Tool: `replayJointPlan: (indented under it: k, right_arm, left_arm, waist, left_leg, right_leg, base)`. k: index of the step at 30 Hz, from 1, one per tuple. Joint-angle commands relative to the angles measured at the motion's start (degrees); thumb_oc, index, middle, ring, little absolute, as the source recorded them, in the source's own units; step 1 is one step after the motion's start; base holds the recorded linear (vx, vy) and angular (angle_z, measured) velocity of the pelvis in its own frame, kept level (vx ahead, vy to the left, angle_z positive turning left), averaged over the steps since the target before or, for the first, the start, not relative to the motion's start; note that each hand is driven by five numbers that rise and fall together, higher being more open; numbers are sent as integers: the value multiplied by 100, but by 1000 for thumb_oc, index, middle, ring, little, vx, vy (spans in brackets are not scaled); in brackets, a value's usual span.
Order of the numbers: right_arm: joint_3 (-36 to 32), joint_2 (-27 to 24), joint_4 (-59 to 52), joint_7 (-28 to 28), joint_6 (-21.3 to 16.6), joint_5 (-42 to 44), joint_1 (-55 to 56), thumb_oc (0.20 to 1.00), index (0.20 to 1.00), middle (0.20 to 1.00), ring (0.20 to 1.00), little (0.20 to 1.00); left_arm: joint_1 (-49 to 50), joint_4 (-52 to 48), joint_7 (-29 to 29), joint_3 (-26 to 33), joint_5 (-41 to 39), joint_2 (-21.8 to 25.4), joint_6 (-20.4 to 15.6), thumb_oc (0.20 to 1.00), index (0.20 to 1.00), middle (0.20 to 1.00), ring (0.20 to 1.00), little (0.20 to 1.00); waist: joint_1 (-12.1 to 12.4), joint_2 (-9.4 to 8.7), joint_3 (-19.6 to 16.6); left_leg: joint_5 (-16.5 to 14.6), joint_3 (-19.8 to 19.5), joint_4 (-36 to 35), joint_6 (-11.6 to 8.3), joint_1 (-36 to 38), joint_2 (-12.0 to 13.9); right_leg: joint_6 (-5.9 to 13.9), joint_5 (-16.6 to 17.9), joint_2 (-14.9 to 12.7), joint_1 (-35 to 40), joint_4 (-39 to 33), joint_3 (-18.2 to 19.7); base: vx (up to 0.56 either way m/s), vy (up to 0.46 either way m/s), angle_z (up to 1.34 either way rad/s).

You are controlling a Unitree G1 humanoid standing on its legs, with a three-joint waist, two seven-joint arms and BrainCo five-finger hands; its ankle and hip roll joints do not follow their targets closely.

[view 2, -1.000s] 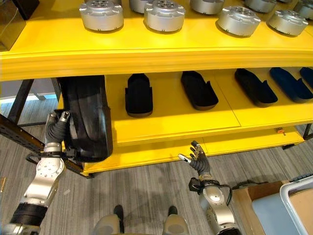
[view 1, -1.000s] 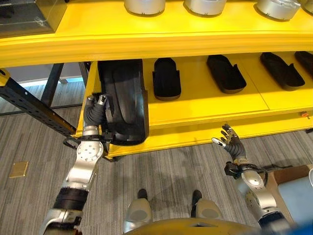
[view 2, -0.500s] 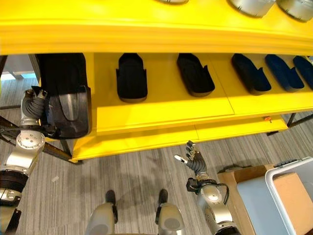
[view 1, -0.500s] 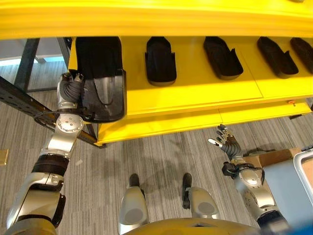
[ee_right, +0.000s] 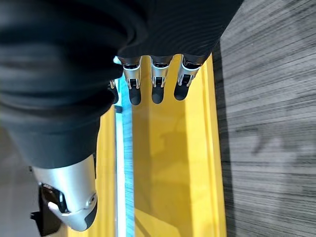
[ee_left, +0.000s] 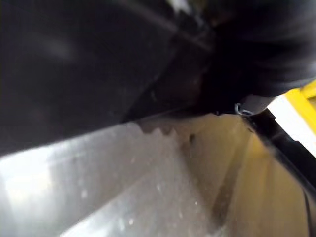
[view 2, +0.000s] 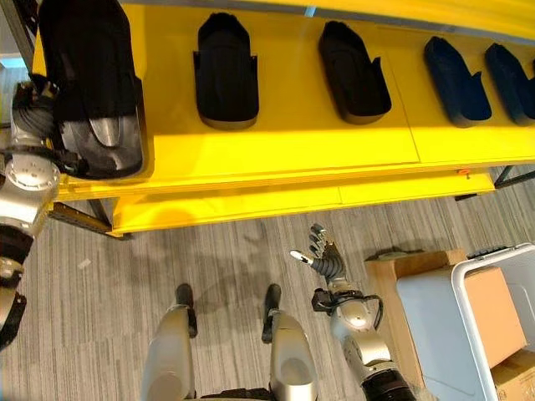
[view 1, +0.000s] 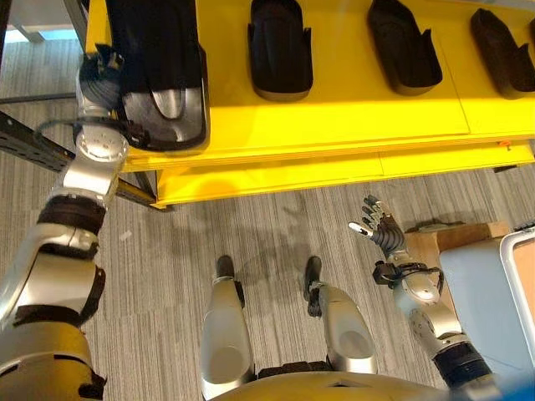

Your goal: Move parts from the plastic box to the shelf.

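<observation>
The left arm reaches up and far to the left, its left robot hand [view 1: 100, 79] raised at the far left, fingers hidden. The right arm bends low at the near right, its right robot hand [view 1: 376, 230] lifted with fingers [ee_right: 157, 81] spread and straight, holding nothing

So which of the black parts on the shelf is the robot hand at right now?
The leftmost black part, at the shelf's left end: the left robot hand is against its side. It is larger than the others, with a grey patch near its front.
</observation>
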Motion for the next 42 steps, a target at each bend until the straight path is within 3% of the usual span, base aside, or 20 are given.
replayJointPlan:
  k: [1, 7, 10, 11, 22, 31, 42]
  right_arm:
    - [-80, -173, -427, -58, -378, 196, 160, 1000, 1000, 1000, 1000, 1000]
    - [-38, -224, -453, -1, -394, 250, 170, 1000, 1000, 1000, 1000, 1000]
    - [-50, -245, -489, 40, -400, 277, 222, 1000, 1000, 1000, 1000, 1000]
    - [-44, -260, -500, 51, -396, 280, 239, 1000, 1000, 1000, 1000, 1000]
    - [-47, -295, -512, 121, -387, 328, 315, 1000, 1000, 1000, 1000, 1000]
    - [-198, -356, -588, 130, -387, 353, 452, 1000, 1000, 1000, 1000, 1000]
    - [-303, -423, -688, 223, -365, 347, 631, 1000, 1000, 1000, 1000, 1000]
  left_arm:
    - [-472, 92, 29, -27, -166, 359, -210, 200, 200, 200, 200, 200]
    - [-1179, 690, -21, -513, 69, 424, -7, 200, 200, 200, 200, 200]
    - [-1424, 932, -82, -646, 25, 407, 17, 200, 200, 200, 200, 200]
    - [-1492, 998, -107, -695, 17, 413, 28, 200, 200, 200, 200, 200]
    - [-2250, 1565, -292, -1117, -196, 393, 103, 200, 200, 200, 200, 200]
    - [-2491, 1884, -353, -1097, -619, 328, 82, 200, 200, 200, 200, 200]
    - [-2765, 2072, -376, -1203, -597, 359, 137, 200, 200, 200, 200, 200]
  waist:
    - [-1, 43, -460]
    - [-28, -12, -432]
    - [-25, -40, -430]
    - [-20, -17, -437]
    - [-59, -115, -469]
    - [-128, -123, -540]
    - [-220, -137, -667]
  left_leg:
    - [-271, 236, 211, -19, -22, 78]
    - [-297, 216, 308, 1, -188, 93]
    - [-316, 209, 353, 7, -263, 114]
    - [-469, 178, 380, -31, -211, 155]
    - [-525, 85, 551, -34, -532, 174]
    - [-589, 61, 697, -12, -804, 170]
    - [-658, 77, 813, 3, -1053, 183]
  right_leg:
    - [277, 218, -214, -106, -47, 172]
    - [285, 244, -199, -181, -72, 142]
    - [296, 267, -184, -205, -101, 131]
    - [336, 175, -144, -150, -85, 141]
    - [338, 216, -99, -275, -151, 76]
    - [351, 243, -76, -406, -196, 58]
    - [367, 292, -55, -572, -263, 83]
  base:
    - [-1, 5, 4]
    - [0, 1, 1]
    - [27, 0, 2]
    - [82, -5, -1]
    - [13, -5, 1]
    - [0, 0, 0]
    - [2, 1, -1]
